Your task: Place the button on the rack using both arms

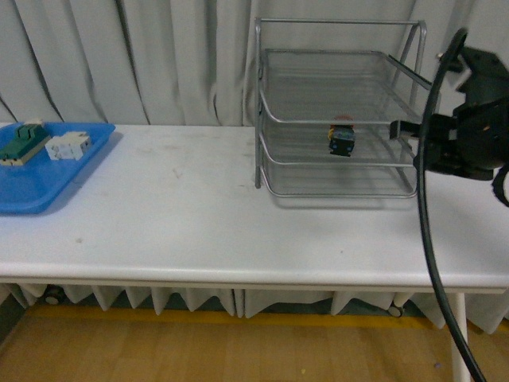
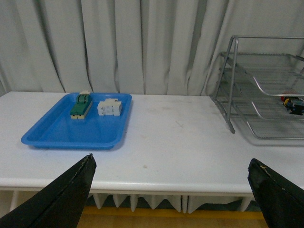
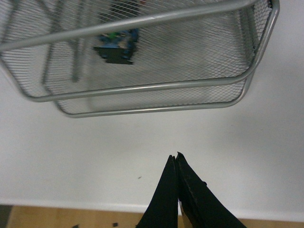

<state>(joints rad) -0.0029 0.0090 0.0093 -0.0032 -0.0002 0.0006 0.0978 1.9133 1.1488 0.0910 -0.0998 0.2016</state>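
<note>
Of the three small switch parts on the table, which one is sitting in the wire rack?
The button with the red cap and dark body: it rests on the middle shelf of the rack. The green switch block and white part both lie in the blue tray.

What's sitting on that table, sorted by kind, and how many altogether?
Wire rack: 1
Red-capped button, on the rack's middle shelf: 1
Blue tray: 1
Green-and-cream switch block on the tray: 1
White blocky part on the tray: 1
Total: 5
</note>
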